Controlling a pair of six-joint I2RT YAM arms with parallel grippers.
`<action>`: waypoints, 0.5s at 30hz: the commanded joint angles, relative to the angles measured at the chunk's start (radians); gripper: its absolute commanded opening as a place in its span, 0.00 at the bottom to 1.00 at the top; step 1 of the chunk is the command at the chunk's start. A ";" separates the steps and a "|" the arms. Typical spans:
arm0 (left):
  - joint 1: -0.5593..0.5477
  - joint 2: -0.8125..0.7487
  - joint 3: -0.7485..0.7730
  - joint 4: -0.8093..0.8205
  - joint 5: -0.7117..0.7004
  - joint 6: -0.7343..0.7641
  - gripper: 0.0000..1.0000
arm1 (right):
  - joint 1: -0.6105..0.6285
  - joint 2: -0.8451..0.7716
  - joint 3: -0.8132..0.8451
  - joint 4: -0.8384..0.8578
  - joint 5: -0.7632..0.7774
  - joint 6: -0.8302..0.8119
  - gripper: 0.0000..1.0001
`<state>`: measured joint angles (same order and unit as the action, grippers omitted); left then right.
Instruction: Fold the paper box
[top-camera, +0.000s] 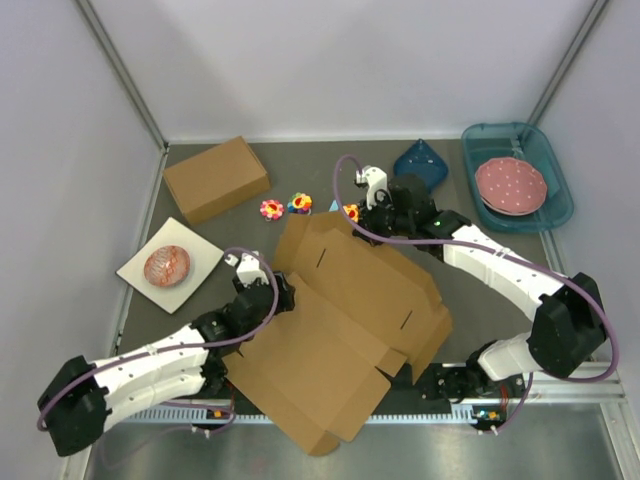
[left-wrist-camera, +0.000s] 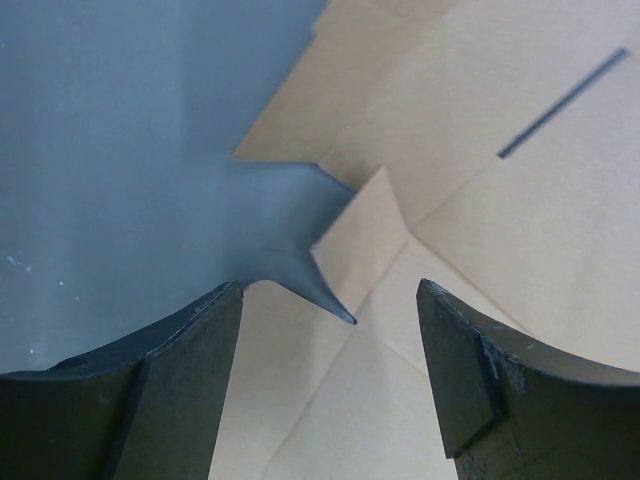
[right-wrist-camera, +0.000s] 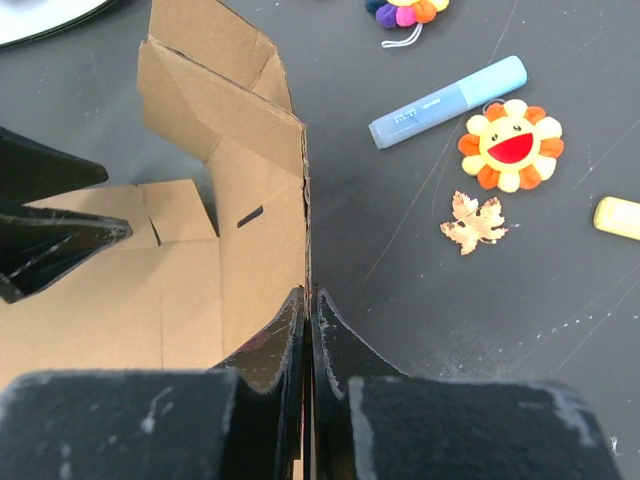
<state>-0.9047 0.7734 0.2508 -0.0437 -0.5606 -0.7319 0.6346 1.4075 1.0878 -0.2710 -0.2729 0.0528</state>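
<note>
Paper box (top-camera: 350, 320) lies mid-table between my arms: half-formed sheet, far wall raised. My right gripper (right-wrist-camera: 310, 305) is clenched on top edge of that upright wall. My left gripper (left-wrist-camera: 328, 292) is spread wide over flat left panel, holding nothing. Blue highlighter (right-wrist-camera: 447, 100) and smiling flower toy (right-wrist-camera: 510, 145) lie near raised wall.

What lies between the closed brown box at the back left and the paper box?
In the top view, a pink-and-yellow flower toy sits on the dark table between the closed brown box and the paper box.
</note>
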 joint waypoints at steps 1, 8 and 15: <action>0.119 0.030 -0.042 0.192 0.184 -0.008 0.76 | 0.014 -0.019 0.012 0.010 -0.035 0.005 0.00; 0.165 0.160 -0.018 0.298 0.300 0.038 0.70 | 0.014 -0.007 0.018 0.009 -0.035 0.007 0.00; 0.167 0.262 0.016 0.320 0.355 0.068 0.52 | 0.014 -0.005 0.018 0.009 -0.031 0.007 0.00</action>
<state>-0.7448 1.0019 0.2176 0.2100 -0.2653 -0.6971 0.6346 1.4075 1.0878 -0.2699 -0.2745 0.0528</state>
